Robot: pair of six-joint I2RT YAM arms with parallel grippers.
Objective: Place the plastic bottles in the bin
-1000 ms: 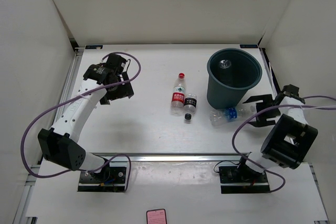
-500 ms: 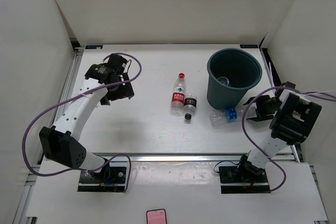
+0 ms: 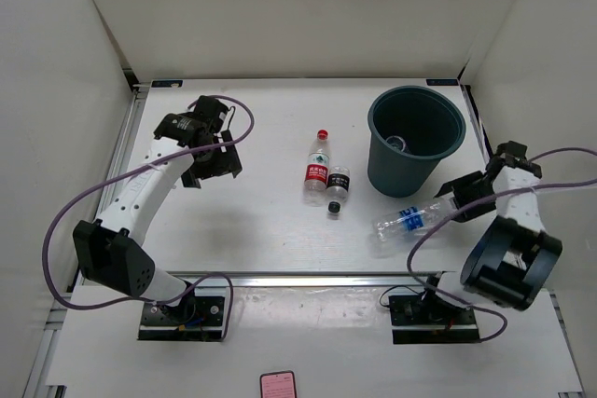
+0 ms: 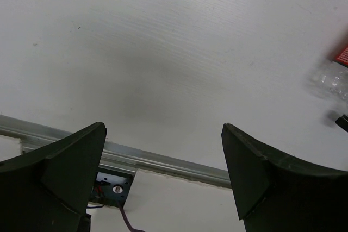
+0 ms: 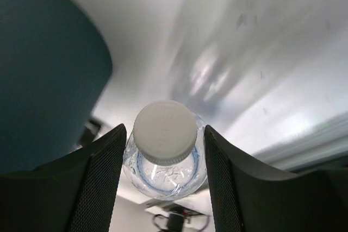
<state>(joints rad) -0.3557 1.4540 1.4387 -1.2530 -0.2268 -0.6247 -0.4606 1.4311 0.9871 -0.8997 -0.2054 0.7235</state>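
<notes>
While the right gripper (image 3: 455, 206) is clamping: I am holding the small clear plastic bottle with the blue label (image 3: 408, 221) by its neck end. In the right wrist view the two fingers (image 5: 103, 177) are pressing either side of it, just below its white cap (image 5: 165, 131).
Step in hand: I am judging this as the pick-up of the third bottle, with the lift only beginning. The bottle's body is sticking out ahead of the fingertips, low over the white table (image 3: 261, 221), and I cannot tell whether it is clear of the surface.
Bin: the round dark teal plastic bin (image 3: 401, 174) is standing near, ahead of the fingers and off to their left. A small unlabelled clear bottle (image 3: 398, 144) is lying inside it.
Next move: I am planning to raise the bottle above the bin's rolled rim, swing it left over the opening, then spread the fingers. The long body is hanging out front, so it could knock the wall if I am moving too low.
Left gripper (image 3: 213, 157): it is hovering wide open with nothing between its fingers.
Waiting: the red-capped, red-labelled clear bottle (image 3: 318, 163) and the black-capped, black-labelled clear bottle (image 3: 337, 188) are lying side by side, well off to the left gripper's right.
</notes>
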